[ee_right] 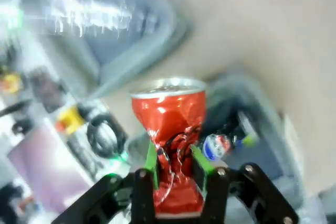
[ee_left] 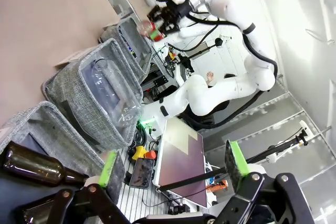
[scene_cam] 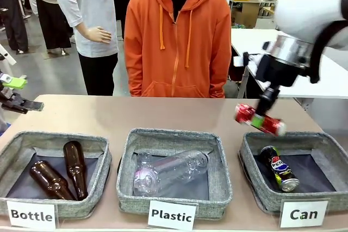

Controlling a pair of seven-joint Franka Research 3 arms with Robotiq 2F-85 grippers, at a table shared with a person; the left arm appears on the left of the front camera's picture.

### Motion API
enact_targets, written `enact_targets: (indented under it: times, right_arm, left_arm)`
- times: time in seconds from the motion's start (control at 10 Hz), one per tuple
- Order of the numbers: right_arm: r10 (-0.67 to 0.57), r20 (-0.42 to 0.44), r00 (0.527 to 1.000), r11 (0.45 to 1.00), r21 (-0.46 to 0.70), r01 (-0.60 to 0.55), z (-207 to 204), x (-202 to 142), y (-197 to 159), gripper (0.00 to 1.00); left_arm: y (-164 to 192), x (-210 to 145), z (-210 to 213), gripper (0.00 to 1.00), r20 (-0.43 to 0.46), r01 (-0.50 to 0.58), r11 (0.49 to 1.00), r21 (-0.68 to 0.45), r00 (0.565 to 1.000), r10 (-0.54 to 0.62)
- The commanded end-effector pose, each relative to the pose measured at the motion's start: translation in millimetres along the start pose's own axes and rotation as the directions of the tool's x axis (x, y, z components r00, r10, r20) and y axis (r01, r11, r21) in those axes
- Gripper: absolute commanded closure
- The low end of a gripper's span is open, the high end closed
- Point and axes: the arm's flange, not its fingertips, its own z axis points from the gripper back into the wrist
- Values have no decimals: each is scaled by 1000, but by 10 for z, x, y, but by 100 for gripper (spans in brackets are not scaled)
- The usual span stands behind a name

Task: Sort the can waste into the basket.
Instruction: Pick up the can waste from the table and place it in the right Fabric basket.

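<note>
On the tabletop (scene_cam: 163, 115) stand three grey fabric baskets in one row, with white labels "Bottle", "Plastic" and "Can". There are two cans: the black Pepsi can (scene_cam: 278, 168) lies inside the Can basket (scene_cam: 255, 188), and the crushed red can (scene_cam: 259, 119) is in the air, just above the far left corner of that basket. The Bottle basket (scene_cam: 60, 206) holds two brown glass bottles (scene_cam: 74, 168), lying side by side. The Plastic basket (scene_cam: 128, 188) holds clear plastic bottles (scene_cam: 168, 173); they overlap, so I cannot count them surely. The right arm comes in from the right side and bends down, with its right tool (scene_cam: 265, 110) pointing down at the red can. In the right wrist view this tool (ee_right: 177, 167) is pressed together on the dented middle of the red can (ee_right: 169, 109), with one green pad on each side, and the silver top of the can faces away from the wrist. The left tool (scene_cam: 16, 95) is at the left edge, over the tabletop, well apart from the baskets. In the left wrist view its fingers (ee_left: 235, 157) are spread wide and nothing is between them. One person in an orange hoodie (scene_cam: 178, 47) stands at the far side.
</note>
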Motion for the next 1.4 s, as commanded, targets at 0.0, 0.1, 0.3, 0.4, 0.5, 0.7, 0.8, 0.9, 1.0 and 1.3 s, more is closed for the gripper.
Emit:
enact_targets:
  times: [0.0, 0.1, 0.3, 0.4, 0.5, 0.7, 0.8, 0.9, 1.0, 1.3]
  right_arm:
    - [335, -36, 942, 942, 9, -335, -40, -532, 64, 100]
    - [413, -32, 910, 911, 18, -413, -83, -731, 76, 100]
    - [501, 28, 865, 865, 1, -501, -115, -1030, 58, 100]
    - [494, 41, 868, 869, -7, -494, -128, -1056, 22, 100]
    - [472, 56, 880, 882, -15, -472, -122, -1053, -5, 100]
    - [467, 66, 882, 883, 10, -469, -87, -1042, -54, 72]
    - [462, 63, 885, 886, 17, -464, -87, -1038, -66, 16]
    - [447, 57, 893, 893, 26, -449, -100, -1023, -68, 14]
    - [436, 65, 898, 898, 30, -439, -113, -1023, -71, 0]
    - [405, 72, 912, 912, 35, -408, -140, -1041, -83, 0]
  left_arm:
    - [-28, 10, -23, 0, 18, 11, 1000, -14, 1000, -10]
    - [-28, 10, -23, 0, 18, 11, 1000, -14, 1000, -10]
    - [-28, 10, -23, 0, 18, 11, 1000, -14, 1000, -10]
    - [-28, 10, -23, 0, 18, 11, 1000, -14, 1000, -10]
    - [-28, 10, -23, 0, 18, 11, 1000, -14, 1000, -10]
    - [-28, 10, -23, 0, 18, 11, 1000, -14, 1000, -10]
    - [-28, 10, -23, 0, 18, 11, 1000, -14, 1000, -10]
    - [-28, 10, -23, 0, 18, 11, 1000, -14, 1000, -10]
    - [-28, 10, -23, 0, 18, 11, 1000, -14, 1000, -10]
    - [-28, 10, -23, 0, 18, 11, 1000, -14, 1000, -10]
